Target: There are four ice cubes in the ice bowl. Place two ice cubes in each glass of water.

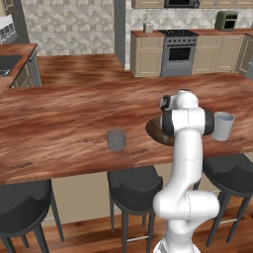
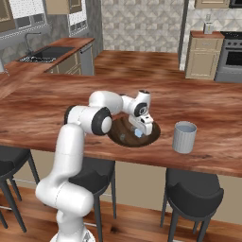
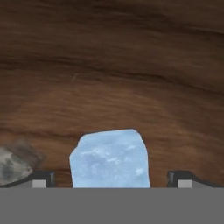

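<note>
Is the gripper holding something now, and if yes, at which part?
Nothing is held. The gripper is open, low in the brown bowl, with an ice cube between its fingertips, not yet clamped.

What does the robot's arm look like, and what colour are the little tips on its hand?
The arm is smooth, glossy white, built from thick rounded tube sections with dark grey or black caps at the joints. The tool at its end is white, with two small dark tips. No cables or markings show.

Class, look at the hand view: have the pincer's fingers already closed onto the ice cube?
No. The ice cube sits between the two fingertips with clear gaps on both sides, inside the ice bowl.
</note>
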{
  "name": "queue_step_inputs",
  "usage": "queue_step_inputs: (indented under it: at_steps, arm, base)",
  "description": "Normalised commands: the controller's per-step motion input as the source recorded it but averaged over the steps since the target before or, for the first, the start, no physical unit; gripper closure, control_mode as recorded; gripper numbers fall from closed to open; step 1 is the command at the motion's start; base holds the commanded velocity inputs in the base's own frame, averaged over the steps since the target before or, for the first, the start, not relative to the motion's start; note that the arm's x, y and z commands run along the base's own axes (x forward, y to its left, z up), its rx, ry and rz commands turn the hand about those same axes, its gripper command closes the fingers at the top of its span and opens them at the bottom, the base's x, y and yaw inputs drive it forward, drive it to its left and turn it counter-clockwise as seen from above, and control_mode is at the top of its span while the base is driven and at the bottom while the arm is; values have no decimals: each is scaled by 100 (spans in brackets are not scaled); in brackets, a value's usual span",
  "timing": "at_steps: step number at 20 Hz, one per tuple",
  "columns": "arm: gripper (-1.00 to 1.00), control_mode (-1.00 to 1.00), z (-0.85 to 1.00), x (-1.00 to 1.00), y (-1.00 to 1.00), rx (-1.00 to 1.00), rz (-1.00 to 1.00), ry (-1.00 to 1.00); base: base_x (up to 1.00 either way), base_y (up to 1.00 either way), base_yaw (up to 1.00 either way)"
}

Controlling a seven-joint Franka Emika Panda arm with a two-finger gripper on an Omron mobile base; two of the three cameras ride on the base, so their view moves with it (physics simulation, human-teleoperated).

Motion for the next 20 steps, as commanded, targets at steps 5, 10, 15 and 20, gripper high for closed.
queue_step_inputs:
  at_steps: [5,10,15,20]
  arm:
    - [100,-100,-1,0,0,-2,0,0]
    - [100,-100,11,0,1,0,0,0]
    - [100,-100,97,-44,33,0,6,0]
    - [100,-100,100,-91,84,0,17,1]
  base:
    - [0,0,0]
    - [0,0,0]
    - [0,0,0]
    - [0,0,0]
